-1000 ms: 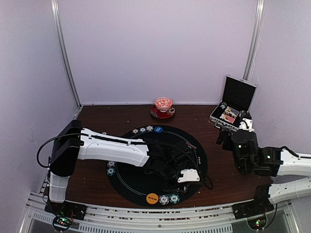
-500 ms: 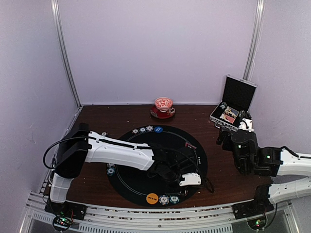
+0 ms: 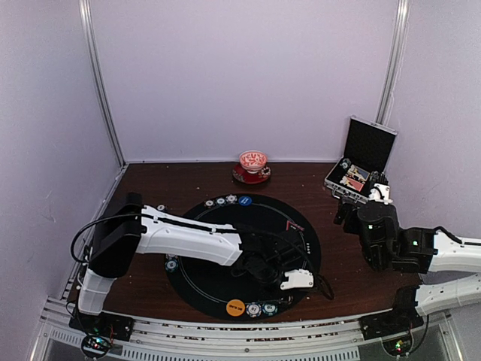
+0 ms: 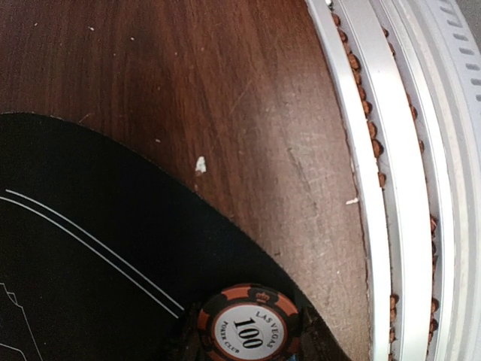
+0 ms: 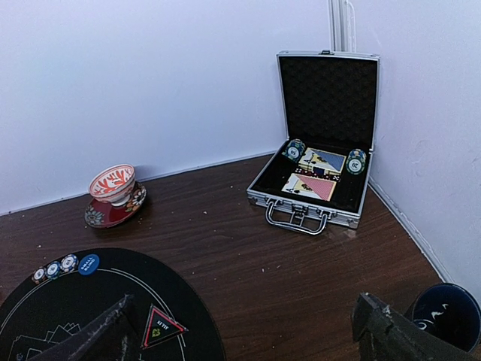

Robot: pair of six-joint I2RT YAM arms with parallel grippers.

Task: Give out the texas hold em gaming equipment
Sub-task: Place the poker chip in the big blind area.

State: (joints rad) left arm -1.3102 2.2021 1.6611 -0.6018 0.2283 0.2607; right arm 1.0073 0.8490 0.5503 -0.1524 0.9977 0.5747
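A red-and-black striped poker chip marked 100 (image 4: 248, 327) sits between my left gripper's fingers, just over the near right edge of the round black mat (image 4: 75, 263). The left gripper (image 3: 297, 280) is shut on it. On the mat lie a far row of chips (image 3: 220, 201) beside a blue disc (image 3: 244, 200), two chips (image 3: 172, 259) at the left, and an orange disc (image 3: 235, 307) with chips (image 3: 261, 308) at the near edge. My right gripper (image 5: 240, 338) hangs open and empty, facing the open case (image 5: 328, 94), which holds cards (image 5: 310, 186) and chips (image 5: 294, 150).
A red patterned cup on a saucer (image 3: 252, 167) stands at the back wall. A small black triangle marker (image 5: 160, 326) lies on the mat's right side. A dark blue round vessel (image 5: 443, 316) sits by the right wall. A metal rail (image 4: 376, 180) borders the table's near edge.
My left arm has carried the chip a little toward the near right edge of the mat. The right arm has not moved.
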